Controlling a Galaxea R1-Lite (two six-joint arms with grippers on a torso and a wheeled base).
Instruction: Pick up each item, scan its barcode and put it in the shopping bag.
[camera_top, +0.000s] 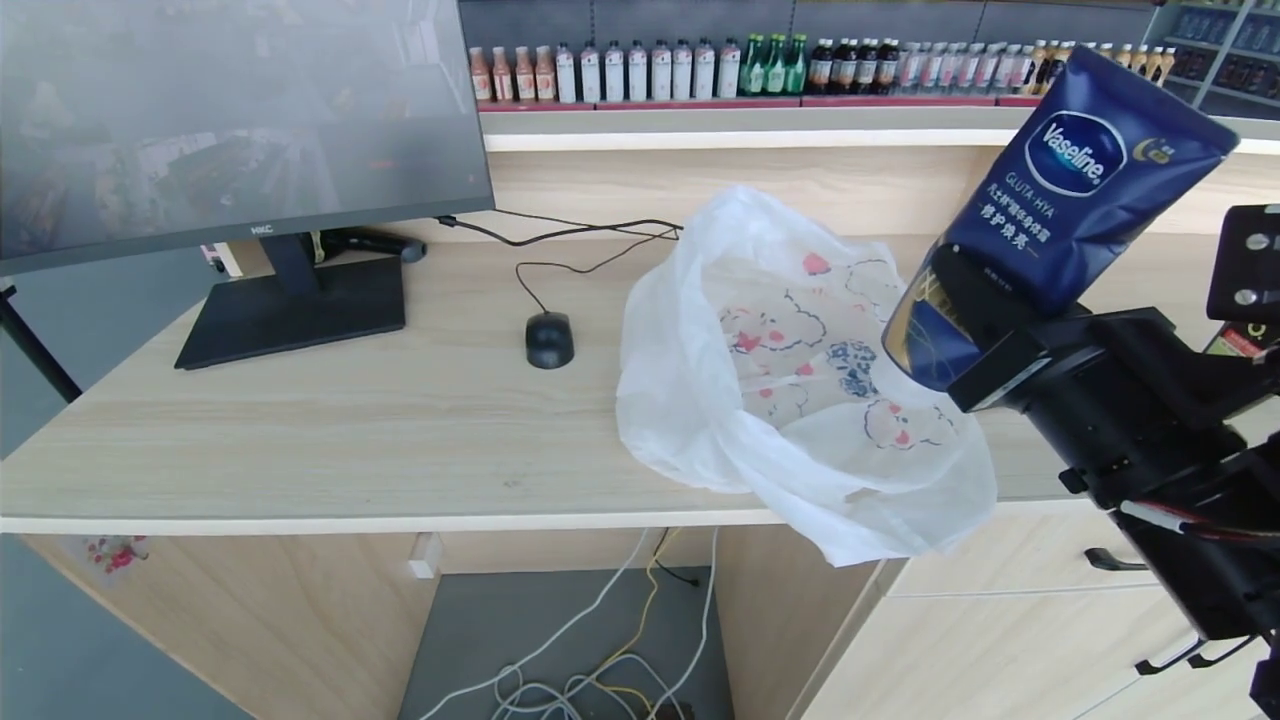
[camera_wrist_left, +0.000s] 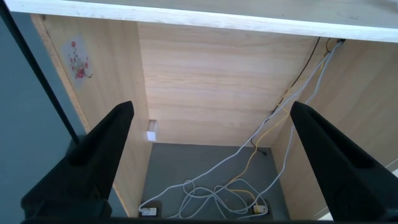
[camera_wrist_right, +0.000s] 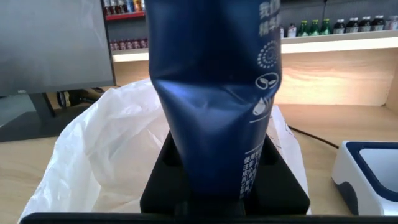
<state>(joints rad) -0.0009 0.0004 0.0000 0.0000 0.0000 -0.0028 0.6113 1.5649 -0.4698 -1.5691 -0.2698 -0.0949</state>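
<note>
A dark blue lotion pouch (camera_top: 1075, 190) stands tilted in the air at the right, above the counter's right end, with my right gripper (camera_top: 985, 345) shut on its lower end. The same pouch (camera_wrist_right: 214, 93) rises from between the fingers in the right wrist view. The white shopping bag (camera_top: 800, 380) with cartoon prints lies open on the wooden counter (camera_top: 350, 430), just left of and below the pouch; the bag (camera_wrist_right: 106, 155) also shows behind it. My left gripper (camera_wrist_left: 208, 162) hangs open below the counter's edge, facing the leg space and cables.
A monitor (camera_top: 230, 120) on its stand fills the back left, with a black mouse (camera_top: 549, 340) and its cable in the middle. A white and blue device (camera_wrist_right: 370, 177) sits on the counter to the right of the bag. Drink bottles (camera_top: 760, 68) line the far shelf.
</note>
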